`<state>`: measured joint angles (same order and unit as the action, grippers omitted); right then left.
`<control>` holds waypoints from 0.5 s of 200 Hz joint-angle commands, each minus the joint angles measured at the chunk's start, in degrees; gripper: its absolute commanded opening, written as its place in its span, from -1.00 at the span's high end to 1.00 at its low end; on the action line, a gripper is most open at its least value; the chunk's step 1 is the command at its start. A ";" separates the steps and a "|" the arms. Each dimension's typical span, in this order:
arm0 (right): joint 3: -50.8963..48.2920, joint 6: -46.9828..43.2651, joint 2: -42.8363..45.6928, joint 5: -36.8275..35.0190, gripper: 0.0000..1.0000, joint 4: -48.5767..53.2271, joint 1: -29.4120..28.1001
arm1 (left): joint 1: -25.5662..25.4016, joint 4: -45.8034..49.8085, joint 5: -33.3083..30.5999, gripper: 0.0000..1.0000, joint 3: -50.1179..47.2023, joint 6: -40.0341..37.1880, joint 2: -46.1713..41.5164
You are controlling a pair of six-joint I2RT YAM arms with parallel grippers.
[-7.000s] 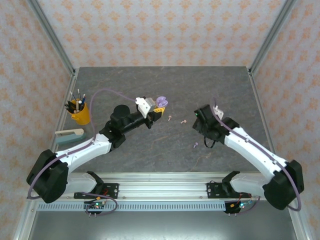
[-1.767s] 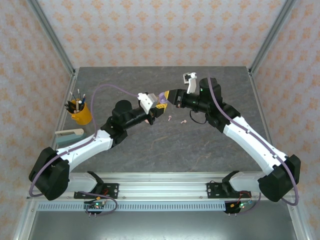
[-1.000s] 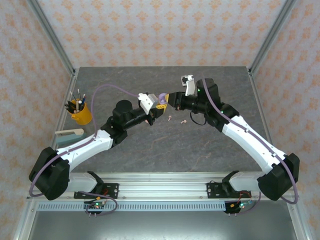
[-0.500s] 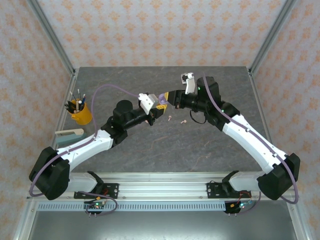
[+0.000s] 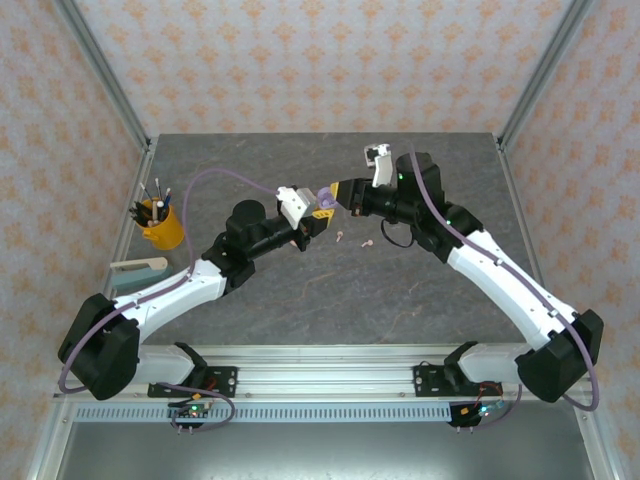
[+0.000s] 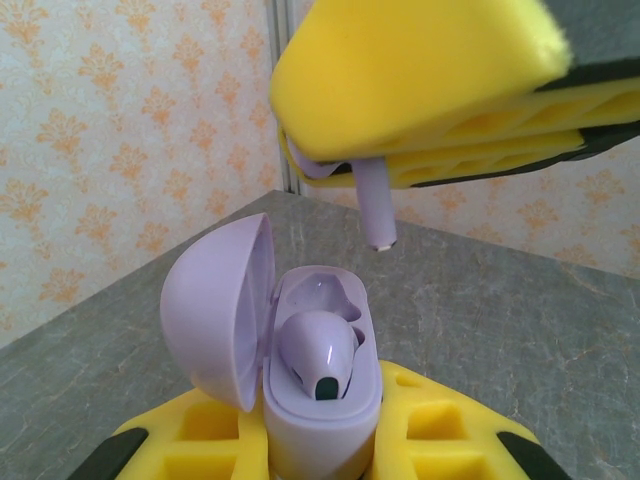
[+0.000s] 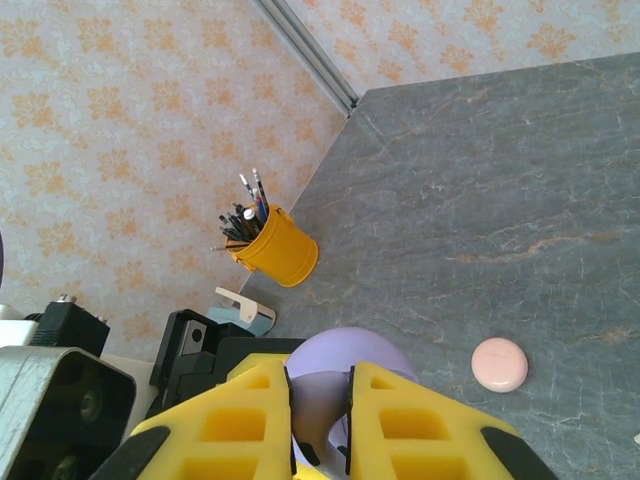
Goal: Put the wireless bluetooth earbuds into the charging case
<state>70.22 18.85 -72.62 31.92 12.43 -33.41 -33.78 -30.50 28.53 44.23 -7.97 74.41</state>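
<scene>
Top external view: the left gripper (image 5: pixel 319 212) is clamped on the open lilac case (image 5: pixel 322 199) and holds it up off the table (image 5: pixel 420 300). The right gripper (image 5: pixel 341 193) comes in from the case's right, its tips just beside the case. Two pink earbuds (image 5: pixel 341 237) lie loose on the table, just to the near side of the case (that pair looks unstarted).

Left wrist view: the left gripper (image 6: pixel 315 435) has its fingers closed on either side of the lilac case (image 6: pixel 300 395), whose lid is swung open to the left. A seated earbud (image 6: pixel 318 352) fills the nearer socket, and the empty socket (image 6: pixel 335 293) lies behind it. The right gripper (image 6: pixel 340 160) is pinched on the held earbud (image 6: pixel 373 205). Its stem points down, just above the case and a little right of the empty socket, not touching.

Right wrist view: the right gripper (image 7: pixel 318 388) shows a narrow gap between its fingers, with the lilac case (image 7: pixel 345 350) directly past the tips. A pink case (image 7: pixel 499 364) sits on the table to the right of the lilac case and looks shut.

By my reading, one earbud of four is in and the second is about to go in. After that, the pink case has yet to be opened and filled.
</scene>
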 commanded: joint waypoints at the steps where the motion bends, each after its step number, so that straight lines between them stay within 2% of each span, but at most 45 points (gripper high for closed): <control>1: 1.85 0.59 -0.96 -0.11 0.68 -2.11 -0.35 | -0.44 -2.37 1.26 1.00 1.74 -0.30 -0.83; 100: 0.41 -0.69 -2.44 0.54 0.69 -1.39 -0.43 | -0.45 -2.46 1.00 1.00 2.06 -0.29 -0.76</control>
<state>70.22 18.98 -74.63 31.94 12.12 -33.41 -33.76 -30.39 28.49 44.23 -7.94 74.41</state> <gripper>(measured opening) 0.161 0.193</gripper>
